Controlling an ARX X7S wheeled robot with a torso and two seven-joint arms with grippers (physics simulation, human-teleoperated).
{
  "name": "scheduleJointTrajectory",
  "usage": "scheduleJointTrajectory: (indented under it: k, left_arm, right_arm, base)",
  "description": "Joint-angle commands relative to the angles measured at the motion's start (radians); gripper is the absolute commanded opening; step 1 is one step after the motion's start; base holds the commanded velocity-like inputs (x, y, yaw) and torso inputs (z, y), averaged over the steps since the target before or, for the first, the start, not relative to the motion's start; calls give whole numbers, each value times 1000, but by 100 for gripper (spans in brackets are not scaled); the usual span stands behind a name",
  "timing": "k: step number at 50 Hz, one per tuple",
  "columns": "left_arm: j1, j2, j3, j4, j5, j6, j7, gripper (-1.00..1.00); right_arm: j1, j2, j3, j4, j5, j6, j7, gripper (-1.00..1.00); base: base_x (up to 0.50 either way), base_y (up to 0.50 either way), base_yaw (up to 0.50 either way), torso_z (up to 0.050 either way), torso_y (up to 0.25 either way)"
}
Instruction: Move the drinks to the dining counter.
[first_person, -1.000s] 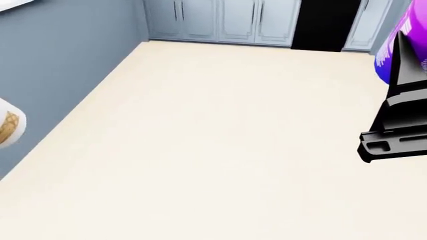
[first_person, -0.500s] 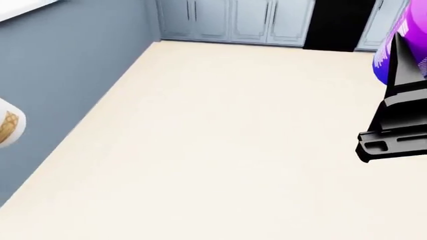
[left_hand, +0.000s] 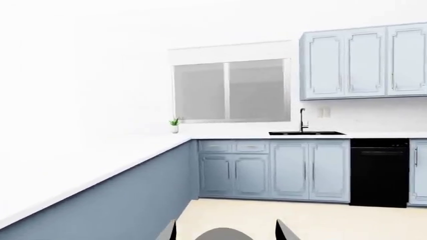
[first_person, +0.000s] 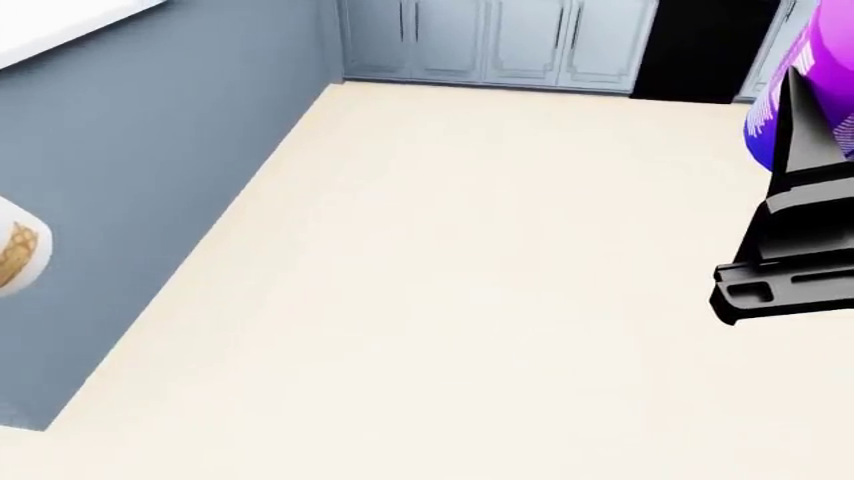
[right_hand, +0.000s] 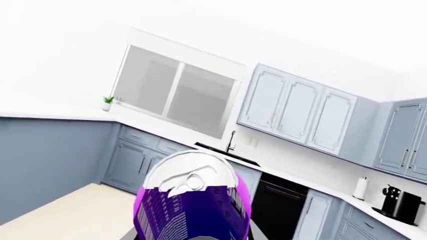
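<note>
Drinks both riding w/ you, one per arm, carried upright so nothing tips while the base rolls. Purple can (first_person: 801, 90) sits at head view's right edge, right gripper (first_person: 798, 230) clamped on it; right wrist view shows the can (right_hand: 193, 200) upright, silver top and pull tab facing the cam, so you've got it low on the body. White bottle (first_person: 20, 255) is only a sliver at head view's left edge, fruit label just showing. Left gripper (left_hand: 225, 231) shows as two dark finger tips w/ a pale rounded shape between them, prob. the bottle, so I judge the fingers closed on it, though contact itself isn't visible. Blue-grey counter base (first_person: 147, 170) w/ white top (first_person: 67, 25) runs along your left; likely the dining counter, no stools in view so can't confirm. Floor (first_person: 441, 300) ahead is open toward the cabinets (first_person: 494, 40) and black dishwasher (first_person: 694, 50). Vs. a second ago: the counter base fills more of the left side, its near end corner now shows low left, and the cabinets have slid right. So the view is swinging toward that counter. Can and bottle sit at the same spots in view; grips unchanged.
</note>
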Motion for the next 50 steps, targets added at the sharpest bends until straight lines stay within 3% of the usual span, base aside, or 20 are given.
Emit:
scheduleJointTrajectory:
  k: [1, 38, 40, 50]
  left_arm:
    - [-6, 3, -2, -2, 7, 6, -1, -100]
    - [0, 2, -2, 4, 11, 12, 4, -100]
    - [1, 3, -2, 2, 13, 12, 4, -100]
    - [4, 4, -5, 2, 13, 10, 6, -100]
  right_arm:
    - [8, -8, 1, 2, -6, 21, 7, -100]
    - [59, -19, -41, 10, 21, 62, 56, -100]
    - [103, 7, -123, 17, 10, 75, 87, -100]
    - [188, 39, -213, 9, 7, 22, 79, -100]
  base:
    - [-494, -74, 0, 0, 0]
    - [-494, -74, 0, 0, 1]
    - [-494, -74, 0, 0, 0]
    - [-494, -74, 0, 0, 1]
